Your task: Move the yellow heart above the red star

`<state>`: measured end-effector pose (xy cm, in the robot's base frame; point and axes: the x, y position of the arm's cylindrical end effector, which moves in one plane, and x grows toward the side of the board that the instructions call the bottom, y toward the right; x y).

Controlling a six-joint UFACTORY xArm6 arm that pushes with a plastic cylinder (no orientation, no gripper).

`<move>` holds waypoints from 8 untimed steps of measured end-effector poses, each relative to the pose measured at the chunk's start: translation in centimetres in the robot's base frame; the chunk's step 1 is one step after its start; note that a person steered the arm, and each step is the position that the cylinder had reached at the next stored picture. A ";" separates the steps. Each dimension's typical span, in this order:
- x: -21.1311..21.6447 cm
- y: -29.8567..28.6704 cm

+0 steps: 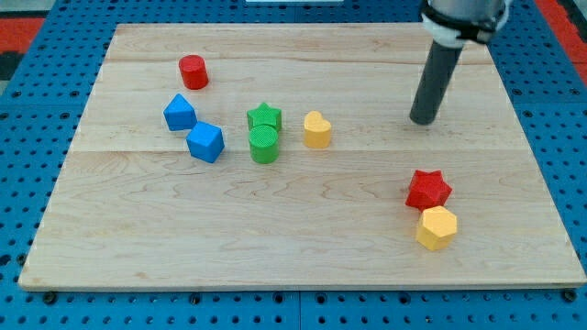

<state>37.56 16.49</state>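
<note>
Nearest the table's bottom edge, toward its right corner, a yellow hexagon [437,227] touches the red star [428,189]; farther in, near the centre, the yellow heart [317,129] sits just right of a green cylinder [264,144] and green star [264,116]. My tip [423,119], a bare rod holding nothing, stands toward the top-right, well apart from every block. A sound approach likely circles to the heart's left side, then pushes it rightward to stop just beyond the red star.

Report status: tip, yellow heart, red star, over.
My tip clear of all blocks, toward the view's right of yellow heart. Heart mid-board, far from red star. Path unobstructed.
</note>
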 end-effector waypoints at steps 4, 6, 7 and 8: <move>-6.9 -2.1; -6.7 -14.5; -0.2 -14.2; 5.4 -13.4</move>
<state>42.92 3.07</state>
